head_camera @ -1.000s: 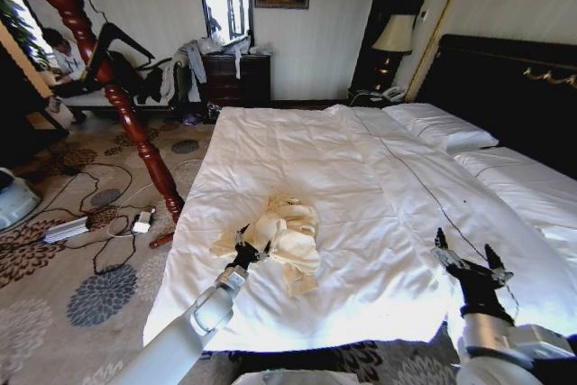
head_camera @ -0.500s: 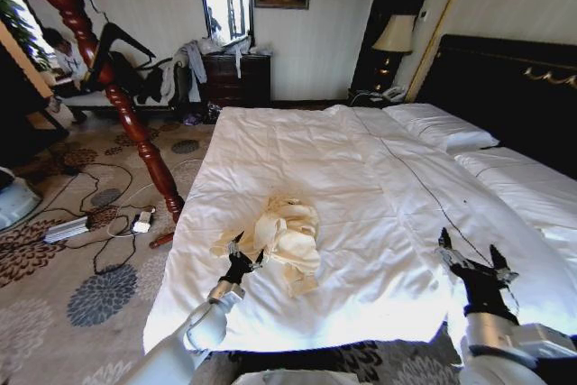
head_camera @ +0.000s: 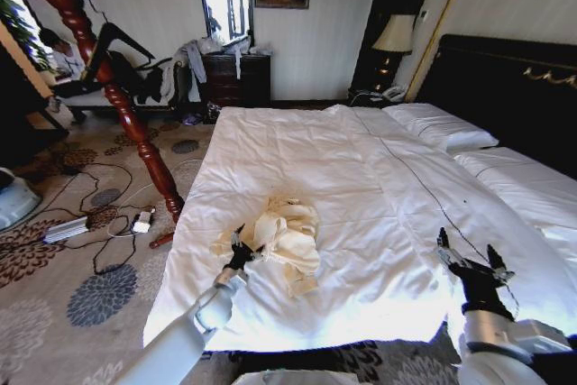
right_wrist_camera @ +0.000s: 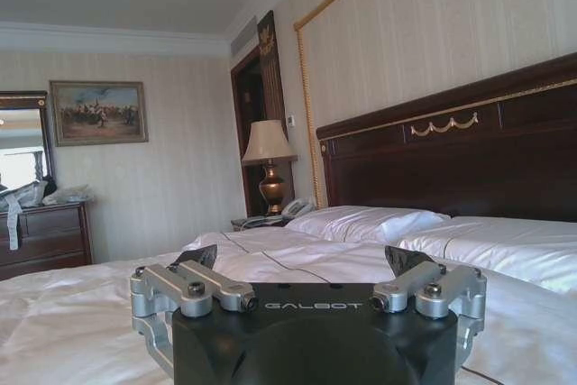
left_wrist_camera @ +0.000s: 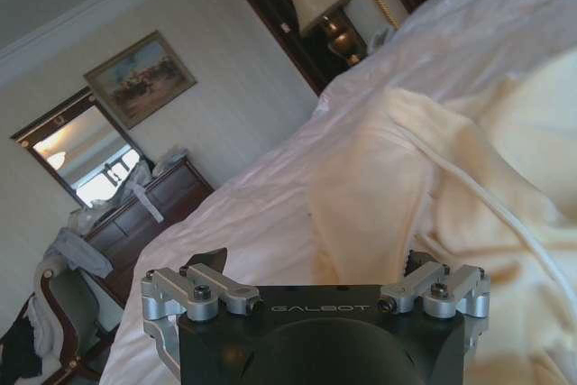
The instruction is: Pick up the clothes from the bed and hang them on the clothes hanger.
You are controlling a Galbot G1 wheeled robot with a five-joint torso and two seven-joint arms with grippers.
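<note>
Hovering my left claw [head_camera: 238, 249], jaws spread and empty, just beside the crumpled cream shirt [head_camera: 287, 235] near the bed's [head_camera: 297, 151] foot edge, I risk pinching duvet along with thin fabric; the right claw [head_camera: 471, 259], open, waits well apart from the shirt.

On the bed [head_camera: 361, 178] the clothes [head_camera: 287, 236] lie crumpled near its left front edge, with the left gripper [head_camera: 239, 252] just beside them on their left, the right gripper [head_camera: 471, 261] well apart toward the right front, and the pillows [head_camera: 440, 126] behind.
</note>
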